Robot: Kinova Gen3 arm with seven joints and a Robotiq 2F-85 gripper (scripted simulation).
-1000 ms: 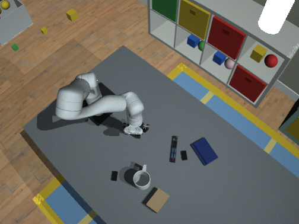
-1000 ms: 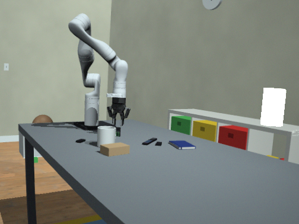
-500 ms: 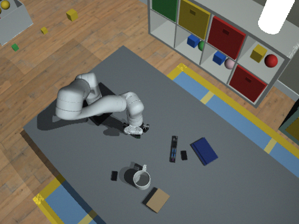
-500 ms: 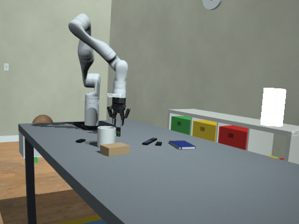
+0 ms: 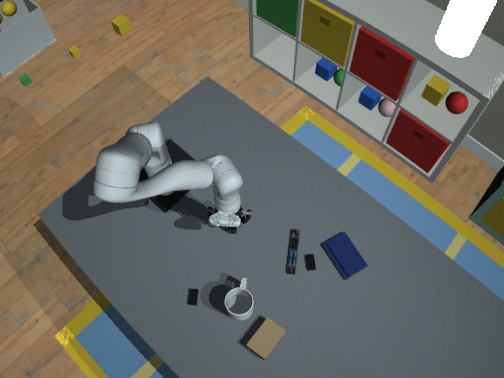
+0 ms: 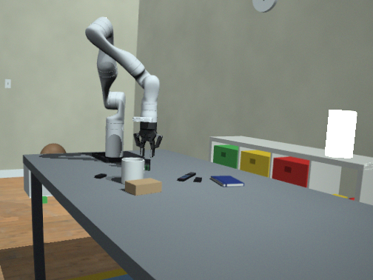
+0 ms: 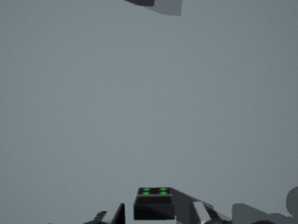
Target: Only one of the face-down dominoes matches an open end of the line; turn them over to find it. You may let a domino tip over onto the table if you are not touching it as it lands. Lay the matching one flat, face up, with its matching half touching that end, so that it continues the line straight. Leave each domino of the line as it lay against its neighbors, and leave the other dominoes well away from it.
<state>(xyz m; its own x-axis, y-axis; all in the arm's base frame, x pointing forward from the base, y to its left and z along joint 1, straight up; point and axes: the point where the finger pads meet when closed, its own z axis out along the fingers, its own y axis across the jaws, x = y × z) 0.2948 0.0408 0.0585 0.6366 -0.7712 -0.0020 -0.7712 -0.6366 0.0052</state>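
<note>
Under parted gripper (image 5: 231, 223) (image 6: 147, 155) (image 7: 159, 215), standing domino (image 6: 147, 165) (image 7: 154, 206) showing green pips.
</note>
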